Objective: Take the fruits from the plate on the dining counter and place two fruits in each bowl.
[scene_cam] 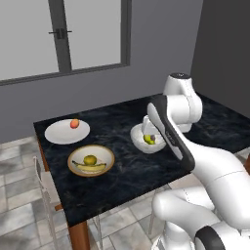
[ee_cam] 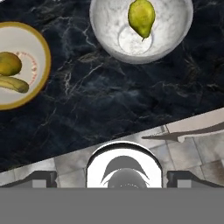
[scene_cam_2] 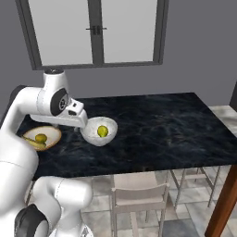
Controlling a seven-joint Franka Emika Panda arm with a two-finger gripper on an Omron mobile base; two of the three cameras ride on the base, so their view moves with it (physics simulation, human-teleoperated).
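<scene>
Pear (ee_cam: 141, 17) lies in the white bowl (ee_cam: 175, 41), jaws apart and empty; next, fetch the red-orange fruit (scene_cam: 74, 123) from the plate (scene_cam: 58, 134).

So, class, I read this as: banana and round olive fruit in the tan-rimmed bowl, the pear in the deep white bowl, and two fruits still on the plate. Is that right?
Not quite: the plate holds one fruit, the red-orange fruit, as the left base view shows. The rest stands: banana and olive-yellow fruit in the tan-rimmed bowl, pear in the white bowl.
</scene>
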